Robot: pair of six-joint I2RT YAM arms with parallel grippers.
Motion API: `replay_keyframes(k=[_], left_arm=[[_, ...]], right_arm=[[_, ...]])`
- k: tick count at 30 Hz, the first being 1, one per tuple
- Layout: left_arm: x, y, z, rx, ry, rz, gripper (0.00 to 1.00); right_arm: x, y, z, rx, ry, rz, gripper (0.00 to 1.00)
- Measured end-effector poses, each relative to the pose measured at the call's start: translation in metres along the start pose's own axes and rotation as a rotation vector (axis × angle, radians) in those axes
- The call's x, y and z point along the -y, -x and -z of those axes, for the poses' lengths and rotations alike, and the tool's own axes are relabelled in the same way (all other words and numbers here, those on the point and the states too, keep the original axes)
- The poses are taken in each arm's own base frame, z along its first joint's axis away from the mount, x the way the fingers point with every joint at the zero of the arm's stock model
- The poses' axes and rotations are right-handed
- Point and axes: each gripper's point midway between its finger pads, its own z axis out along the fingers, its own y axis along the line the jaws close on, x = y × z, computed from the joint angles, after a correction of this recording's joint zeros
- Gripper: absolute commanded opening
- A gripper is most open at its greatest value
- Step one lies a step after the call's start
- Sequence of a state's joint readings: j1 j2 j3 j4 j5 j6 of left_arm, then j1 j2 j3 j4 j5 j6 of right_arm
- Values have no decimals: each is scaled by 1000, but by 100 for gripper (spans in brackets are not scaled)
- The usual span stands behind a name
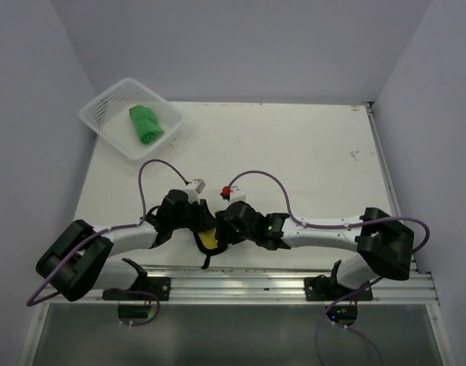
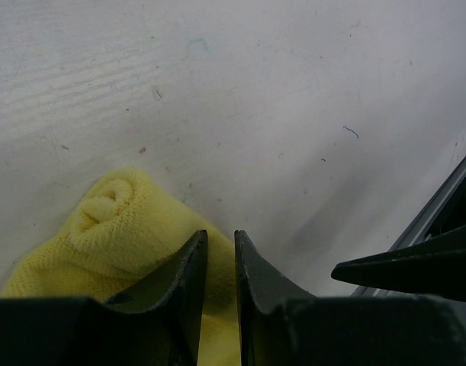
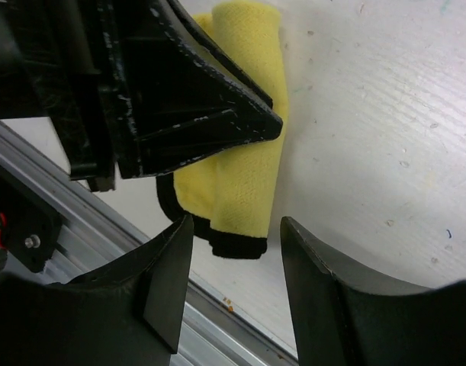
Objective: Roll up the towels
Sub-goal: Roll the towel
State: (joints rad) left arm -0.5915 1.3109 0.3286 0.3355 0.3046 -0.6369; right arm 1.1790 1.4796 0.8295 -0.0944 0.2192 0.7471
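Cloth of nubbly yellow pile with a black hem, the yellow towel (image 3: 248, 168) lies loosely rolled on the white table (image 1: 294, 152) beside the aluminium rail (image 1: 294, 284). Its long axis runs away from that rail, and the left wrist view shows its spiral end. Over it the left gripper (image 2: 220, 236) has its fingers nearly together; whether they pinch the cloth is unclear. At the hemmed end the right gripper (image 3: 237, 221) gapes, released. The green towel (image 1: 146, 124), a rolled stub, sits in the white mesh basket (image 1: 103, 114) at the far left corner.
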Motion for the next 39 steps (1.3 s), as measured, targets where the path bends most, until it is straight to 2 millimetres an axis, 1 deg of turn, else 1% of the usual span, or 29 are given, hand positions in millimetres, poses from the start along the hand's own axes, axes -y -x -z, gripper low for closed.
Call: replay_keyframes(k=[2, 7, 10, 14, 17, 18, 21, 22, 24, 25, 28, 30, 33, 35, 37, 39], left_arm=[[0, 0, 0, 1, 0, 3, 25], [-1, -1, 2, 12, -5, 4, 25], [-1, -3, 3, 16, -7, 5, 25], [-1, -3, 4, 21, -9, 7, 25], [-1, -3, 4, 22, -9, 9, 25], [-1, -4, 4, 22, -9, 9, 25], [-1, -3, 4, 24, -10, 9, 25], [-1, -3, 4, 24, -10, 9, 25], [-1, -4, 4, 23, -9, 9, 26], [-1, -4, 4, 23, -9, 9, 26], [-1, -4, 4, 22, -8, 10, 27], [-1, -3, 4, 20, -6, 11, 27], [0, 2, 6, 24, 11, 12, 28], [1, 9, 8, 38, 23, 10, 29], [4, 20, 10, 64, 40, 5, 31], [8, 35, 13, 98, 55, -2, 32]], right_arm=[[4, -5, -8, -18, -11, -7, 53], [13, -26, -24, -82, -27, -13, 53], [16, -34, -28, -94, -23, -22, 50], [14, -37, -30, -92, 1, -39, 45], [14, -41, -31, -91, 14, -52, 37], [14, -42, -31, -91, 20, -56, 32], [14, -44, -32, -89, 38, -69, 24], [14, -44, -32, -87, 44, -72, 19], [13, -45, -33, -83, 58, -76, 14], [12, -45, -33, -83, 66, -76, 8], [10, -45, -33, -80, 78, -74, 1], [10, -45, -33, -77, 79, -71, 0], [11, -45, -33, -65, 70, -59, 0], [11, -45, -33, -52, 59, -46, 0], [11, -45, -33, -35, 43, -26, 0], [11, -45, -33, -19, 25, 1, 0]])
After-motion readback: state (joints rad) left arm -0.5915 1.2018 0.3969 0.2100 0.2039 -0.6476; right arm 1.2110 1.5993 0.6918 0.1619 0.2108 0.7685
